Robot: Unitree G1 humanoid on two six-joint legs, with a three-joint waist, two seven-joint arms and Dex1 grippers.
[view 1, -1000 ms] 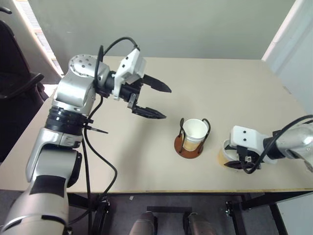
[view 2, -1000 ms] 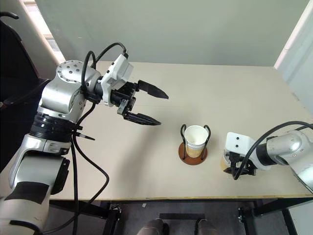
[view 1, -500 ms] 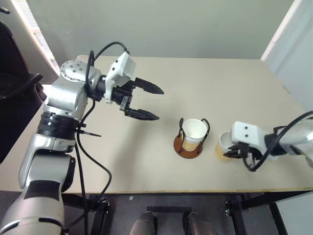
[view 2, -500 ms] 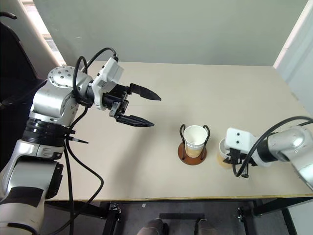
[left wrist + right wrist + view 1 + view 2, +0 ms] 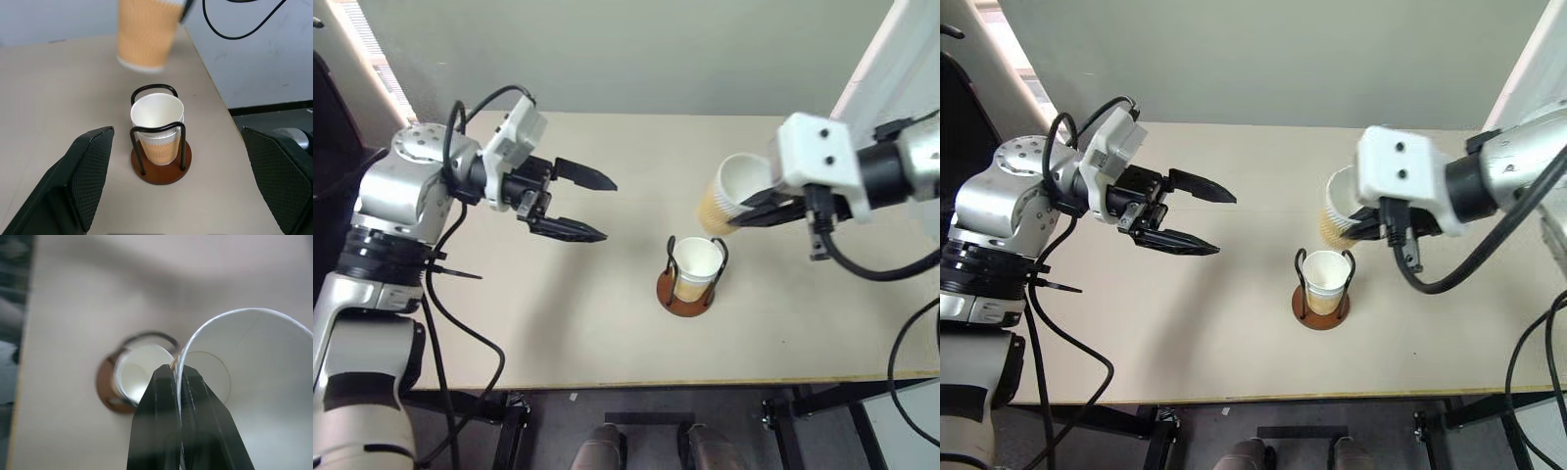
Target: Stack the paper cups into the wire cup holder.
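My right pincer (image 5: 177,374) pinches only the rim of a paper cup (image 5: 729,196) held tilted in the air above the wire cup holder (image 5: 688,276) on the bench (image 5: 607,333), my left pincer (image 5: 592,206) spread empty, so the cup could slip or catch on a wire loop.

The wire cup holder (image 5: 686,282) stands on the desk (image 5: 607,313) with a cup (image 5: 699,262) in it. Another cup (image 5: 728,195) hangs above, slightly to the right.

light: bright, even | glare: window strip (image 5: 357,39) upper left | blur: raised cup (image 5: 146,32)
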